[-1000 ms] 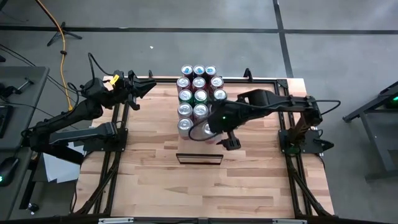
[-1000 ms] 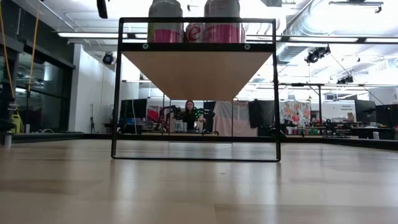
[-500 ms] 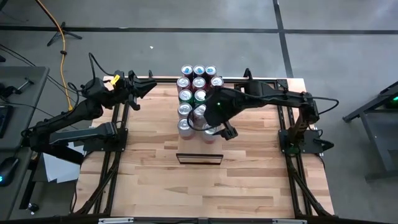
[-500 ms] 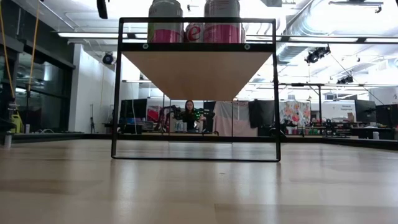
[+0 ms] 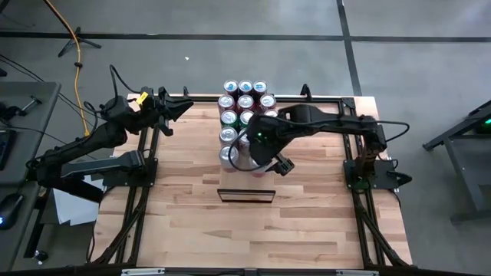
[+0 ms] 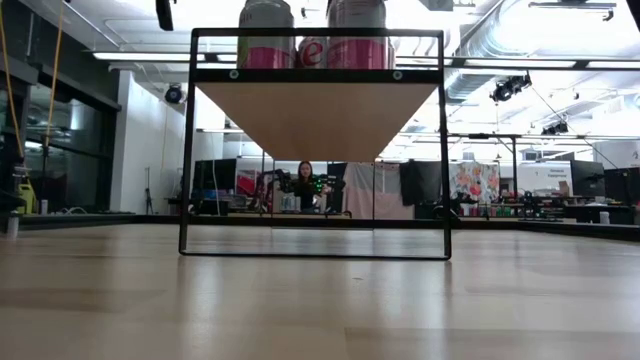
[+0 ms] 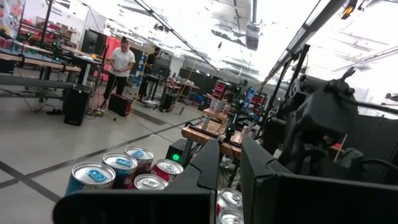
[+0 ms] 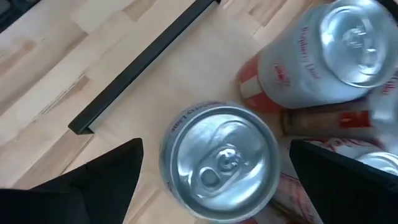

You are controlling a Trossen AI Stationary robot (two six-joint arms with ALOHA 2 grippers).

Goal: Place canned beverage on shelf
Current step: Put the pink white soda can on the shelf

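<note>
The right gripper's [image 8: 211,168] two dark fingers [image 8: 93,180] are spread as wide as they go, one on either side of a silver-topped beverage can [image 8: 221,162] that stands upright between them; nothing is held, and I cannot tell whether either finger touches its wall. That can stands at the near right corner of the pale smooth wooden shelf [image 8: 186,81], close to the thin dark frame [image 8: 143,78] that closes its near short end. Just beside it on the left stands another upright can with a white and red label [image 8: 311,56]. Seen from above, the right gripper [image 5: 265,159] hangs over the near end of the can cluster [image 5: 244,115], which stands in three rows running away along the shelf, red and green tops mixed with silver ones. The dark right arm [image 5: 330,126] reaches in from its mount at the table's right edge. From table height, the shelf [image 6: 317,115] sits raised on its black frame above the plank-patterned wooden tabletop [image 6: 320,300], with pink-labelled cans [image 6: 265,40] showing on top. The left gripper [image 5: 178,110] is fully closed on nothing, parked at the far left corner of the table, its fingers [image 7: 211,162] pointing towards the cans. Across the room, a person [image 6: 304,183] sits at a bench.
</note>
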